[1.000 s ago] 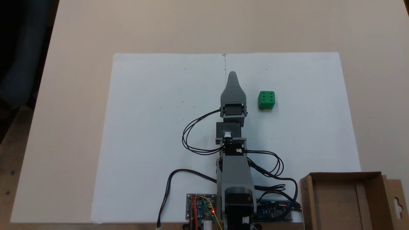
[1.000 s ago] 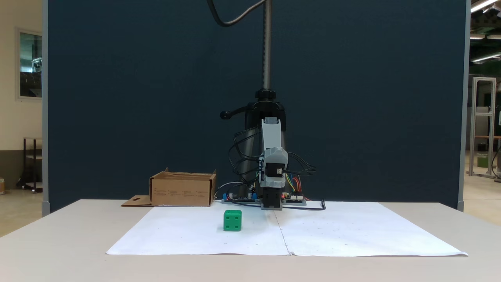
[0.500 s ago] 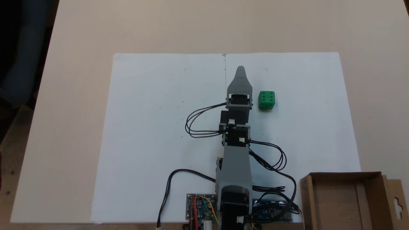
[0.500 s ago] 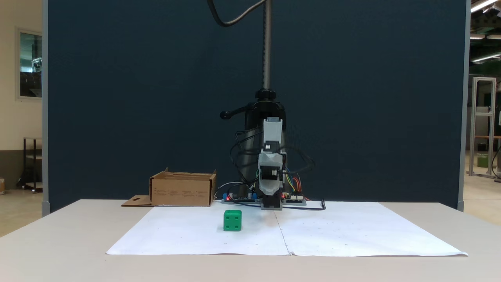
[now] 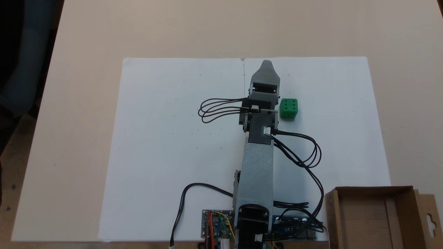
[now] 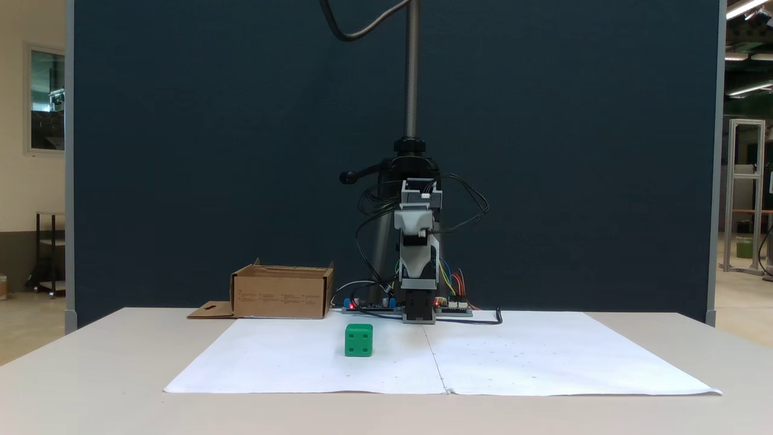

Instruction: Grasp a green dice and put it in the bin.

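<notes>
The green dice (image 5: 288, 109) rests on white paper, six pips up in a fixed view, and it shows four pips on its front face in the other fixed view (image 6: 359, 340). My gripper (image 5: 266, 64) reaches out over the paper, its grey tapered tip just left of and beyond the dice, hanging above the sheet (image 6: 416, 279). The gripper is part open. Nothing is seen in it. The bin (image 5: 373, 190), a brown cardboard box with a hanger-hole flap, sits beside the arm's base (image 6: 281, 293).
White paper (image 5: 166, 138) covers the middle of the tan table (image 5: 207, 27). Circuit boards (image 5: 218, 228) and looping black cables (image 5: 304, 162) lie around the arm's base. A camera pole (image 6: 412, 72) rises behind the arm before a dark panel.
The arm has stretched farther out from its base and swung slightly toward the dice's side; the gripper tip is now beyond the dice. The dice and bin have not moved.
</notes>
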